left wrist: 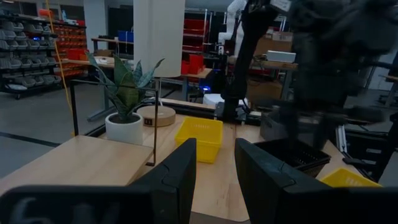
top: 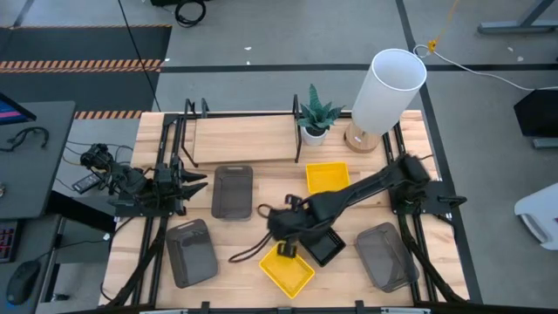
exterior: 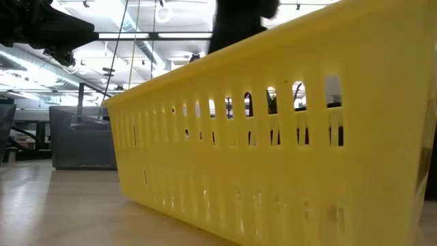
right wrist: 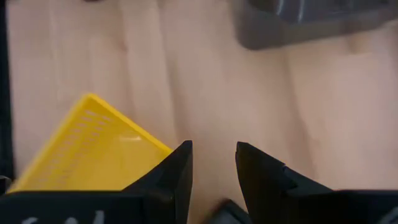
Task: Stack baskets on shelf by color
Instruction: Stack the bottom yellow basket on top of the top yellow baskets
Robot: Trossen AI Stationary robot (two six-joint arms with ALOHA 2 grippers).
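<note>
My right gripper (top: 283, 237) (right wrist: 211, 167) is open and hangs over bare wood in the middle of the table, fingers pointing down. It stands beside a corner of a yellow basket (top: 286, 269) (right wrist: 87, 155) (exterior: 273, 137) and touches nothing. A black basket (top: 324, 248) (left wrist: 297, 152) lies just to its right. A second yellow basket (top: 327, 177) (left wrist: 199, 135) rests flat near the shelf (top: 244, 135). Grey baskets lie at the centre (top: 233, 190) (right wrist: 305, 22), near left (top: 192, 251) and near right (top: 384, 255). My left gripper (top: 193, 183) (left wrist: 214, 168) waits open at the table's left.
A potted plant (top: 316, 118) (left wrist: 127, 106) and a white lamp (top: 388, 87) stand at the shelf's right end. A black cable (top: 248, 253) hangs in a loop from my right wrist. Bare wood lies between the centre grey basket and the right gripper.
</note>
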